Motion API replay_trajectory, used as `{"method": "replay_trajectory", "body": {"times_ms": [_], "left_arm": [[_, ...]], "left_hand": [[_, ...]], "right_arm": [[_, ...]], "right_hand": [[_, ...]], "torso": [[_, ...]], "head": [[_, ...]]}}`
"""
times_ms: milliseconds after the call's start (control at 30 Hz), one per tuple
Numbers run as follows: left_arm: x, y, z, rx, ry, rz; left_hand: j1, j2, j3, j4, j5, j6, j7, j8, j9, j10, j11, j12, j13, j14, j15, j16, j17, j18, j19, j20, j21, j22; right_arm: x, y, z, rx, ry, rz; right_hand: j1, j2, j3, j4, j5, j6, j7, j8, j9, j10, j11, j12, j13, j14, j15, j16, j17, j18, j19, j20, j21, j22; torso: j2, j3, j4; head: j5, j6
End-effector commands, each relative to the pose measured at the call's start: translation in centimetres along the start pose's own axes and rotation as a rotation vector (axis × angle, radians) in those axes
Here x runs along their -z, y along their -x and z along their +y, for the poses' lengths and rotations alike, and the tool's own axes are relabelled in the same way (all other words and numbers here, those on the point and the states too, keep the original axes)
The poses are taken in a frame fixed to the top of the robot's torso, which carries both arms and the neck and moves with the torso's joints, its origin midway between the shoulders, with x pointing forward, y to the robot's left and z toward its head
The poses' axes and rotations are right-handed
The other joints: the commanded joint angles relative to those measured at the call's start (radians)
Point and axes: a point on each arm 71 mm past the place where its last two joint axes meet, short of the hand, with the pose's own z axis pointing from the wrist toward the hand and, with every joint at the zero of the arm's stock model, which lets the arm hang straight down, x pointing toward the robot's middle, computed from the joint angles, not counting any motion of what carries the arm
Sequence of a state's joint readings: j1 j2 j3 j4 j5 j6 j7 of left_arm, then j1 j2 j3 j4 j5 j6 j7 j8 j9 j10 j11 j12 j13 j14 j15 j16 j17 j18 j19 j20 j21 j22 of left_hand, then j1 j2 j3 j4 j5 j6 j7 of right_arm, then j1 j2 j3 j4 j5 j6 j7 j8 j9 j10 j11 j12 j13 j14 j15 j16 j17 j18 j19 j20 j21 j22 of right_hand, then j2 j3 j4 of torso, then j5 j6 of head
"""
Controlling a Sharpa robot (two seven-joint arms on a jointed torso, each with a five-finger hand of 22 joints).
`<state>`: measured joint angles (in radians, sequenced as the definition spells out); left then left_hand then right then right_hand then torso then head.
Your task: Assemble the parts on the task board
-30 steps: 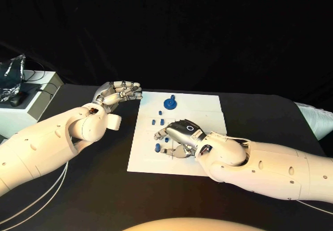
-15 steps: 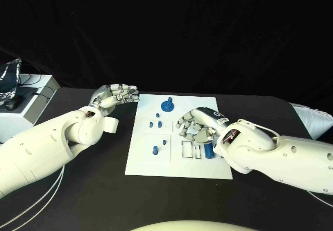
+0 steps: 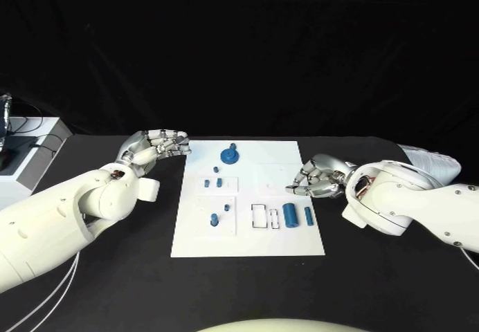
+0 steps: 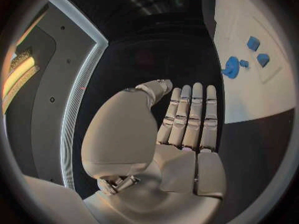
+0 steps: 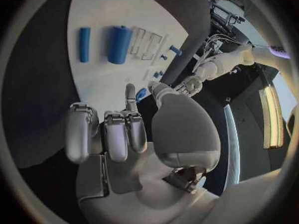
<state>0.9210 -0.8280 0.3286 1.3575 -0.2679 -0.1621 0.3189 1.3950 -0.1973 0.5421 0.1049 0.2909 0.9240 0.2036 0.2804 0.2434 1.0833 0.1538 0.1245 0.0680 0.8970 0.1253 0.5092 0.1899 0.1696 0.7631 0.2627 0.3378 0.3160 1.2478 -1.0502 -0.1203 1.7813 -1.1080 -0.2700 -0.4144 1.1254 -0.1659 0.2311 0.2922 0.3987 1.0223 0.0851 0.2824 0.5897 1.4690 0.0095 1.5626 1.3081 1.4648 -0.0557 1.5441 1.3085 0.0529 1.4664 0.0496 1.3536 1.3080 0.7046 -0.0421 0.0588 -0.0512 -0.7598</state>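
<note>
While several blue parts (image 3: 291,215) lie loose on the task board (image 3: 250,238), looks partly done: outlined slots unfilled. Left hand (image 3: 151,146) curled, empty, beside board's far corner. Right hand (image 3: 318,177) curled, empty, at board's right edge.

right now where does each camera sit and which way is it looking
Head view: on the robot's head, looking down at the black table and the task board; both white arms come in, the left hand and right hand off the board's sides.
Left wrist view: behind the left hand, facing along its straight fingers towards the board's edge.
Right wrist view: behind the right hand, facing across the board to the left hand.
Shared: all three show the board; the large blue cylinder appears in the head and right wrist views.
</note>
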Motion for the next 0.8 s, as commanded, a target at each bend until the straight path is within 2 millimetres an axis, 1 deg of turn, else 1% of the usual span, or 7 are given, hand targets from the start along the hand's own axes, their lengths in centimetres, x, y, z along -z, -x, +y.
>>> {"method": "replay_trajectory", "body": {"times_ms": [33,100,200,267,433,633,800], "left_arm": [[0.1,-0.5,-0.1,0.022,-0.020,0.039],[0.2,-0.6,0.0,0.023,-0.019,0.042],[0.3,-0.7,0.0,0.026,-0.019,0.049],[0.3,-0.8,0.0,0.029,-0.020,0.055],[0.4,-0.9,0.0,0.033,-0.020,0.065],[0.5,-1.1,0.0,0.038,-0.019,0.083],[0.5,-1.1,0.0,0.039,-0.020,0.086]], "left_hand": [[-0.009,-0.001,-0.005,0.001,-0.002,0.002,-0.002,0.003,-0.001,0.008,0.001,-0.001,-0.002,-0.001,-0.001,-0.004,0.001,0.011,0.007,-0.001,-0.005,-0.001],[-0.009,-0.001,-0.005,0.001,-0.002,0.002,-0.002,0.003,-0.001,0.008,0.001,-0.001,-0.002,-0.001,-0.001,-0.004,0.001,0.011,0.007,-0.001,-0.005,-0.001],[-0.009,-0.001,-0.005,0.001,-0.002,0.002,-0.002,0.003,-0.001,0.008,0.001,-0.001,-0.002,-0.001,-0.001,-0.004,0.001,0.011,0.007,-0.001,-0.005,-0.001],[-0.012,-0.004,-0.007,0.003,-0.002,0.000,-0.002,0.002,-0.002,0.007,0.002,-0.003,-0.002,-0.002,-0.001,-0.006,0.002,0.010,0.006,0.000,-0.008,-0.003],[-0.014,-0.007,-0.009,0.005,-0.001,-0.003,-0.001,0.001,-0.003,0.002,0.003,-0.007,-0.003,-0.006,0.001,-0.009,0.004,0.010,0.005,0.001,-0.013,-0.006],[-0.013,-0.010,-0.010,0.004,0.000,-0.007,0.002,0.000,-0.005,-0.003,0.005,-0.012,-0.003,-0.014,0.003,-0.012,0.006,0.010,0.004,0.002,-0.018,-0.009],[-0.012,-0.010,-0.010,0.004,0.000,-0.010,0.003,-0.001,-0.006,-0.005,0.007,-0.014,-0.003,-0.017,0.004,-0.013,0.007,0.010,0.004,0.003,-0.020,-0.010]], "right_arm": [[0.5,-0.9,-1.6,0.038,-0.207,0.133],[0.6,-1.0,-1.9,0.059,-0.241,0.150],[0.8,-1.3,-2.2,0.092,-0.269,0.181],[0.8,-1.6,-2.3,0.111,-0.279,0.198],[0.5,-2.1,-1.9,0.127,-0.281,0.211],[-0.1,-3.1,-1.2,0.127,-0.270,0.218],[-0.5,-3.8,-0.7,0.122,-0.262,0.218]], "right_hand": [[-0.022,0.001,-0.019,0.001,0.002,-0.009,-0.003,0.016,0.026,0.102,-0.004,0.008,0.263,0.092,-0.006,0.007,0.192,-0.016,0.065,-0.009,0.017,0.192],[-0.030,0.003,-0.027,0.001,0.002,-0.011,-0.005,0.024,0.040,0.102,-0.005,0.008,0.263,0.093,-0.007,0.009,0.198,-0.017,0.067,-0.009,0.026,0.196],[-0.042,0.008,-0.037,0.002,-0.002,-0.014,-0.007,0.035,0.058,0.102,-0.007,0.008,0.263,0.095,-0.008,0.011,0.206,-0.019,0.069,-0.010,0.035,0.200],[-0.056,0.020,-0.044,0.002,-0.012,-0.023,-0.007,0.039,0.072,0.102,-0.008,0.008,0.263,0.095,-0.009,0.012,0.209,-0.020,0.070,-0.011,0.039,0.203],[-0.066,0.027,-0.048,0.002,-0.016,-0.027,-0.007,0.042,0.080,0.102,-0.007,0.008,0.263,0.096,-0.009,0.013,0.213,-0.020,0.070,-0.011,0.042,0.204],[-0.089,0.032,-0.065,0.002,-0.020,-0.026,-0.010,0.056,0.104,0.102,-0.010,0.008,0.263,0.097,-0.010,0.015,0.218,-0.022,0.072,-0.012,0.051,0.208],[-0.100,0.034,-0.074,0.002,-0.025,-0.026,-0.013,0.064,0.119,0.102,-0.012,0.008,0.263,0.098,-0.012,0.016,0.223,-0.022,0.072,-0.013,0.054,0.210]], "torso": [[-0.007,0.0007,-0.0036],[-0.008,0.0004,-0.0045],[-0.010,-0.0026,-0.0055],[-0.011,-0.0045,-0.0060],[-0.012,-0.0068,-0.0063],[-0.013,-0.0084,-0.0053],[-0.010,-0.0065,-0.0050]], "head": [[-0.008,-0.002],[-0.009,-0.003],[-0.011,-0.007],[-0.012,-0.008],[-0.013,-0.011],[-0.015,-0.010],[-0.014,-0.012]]}}
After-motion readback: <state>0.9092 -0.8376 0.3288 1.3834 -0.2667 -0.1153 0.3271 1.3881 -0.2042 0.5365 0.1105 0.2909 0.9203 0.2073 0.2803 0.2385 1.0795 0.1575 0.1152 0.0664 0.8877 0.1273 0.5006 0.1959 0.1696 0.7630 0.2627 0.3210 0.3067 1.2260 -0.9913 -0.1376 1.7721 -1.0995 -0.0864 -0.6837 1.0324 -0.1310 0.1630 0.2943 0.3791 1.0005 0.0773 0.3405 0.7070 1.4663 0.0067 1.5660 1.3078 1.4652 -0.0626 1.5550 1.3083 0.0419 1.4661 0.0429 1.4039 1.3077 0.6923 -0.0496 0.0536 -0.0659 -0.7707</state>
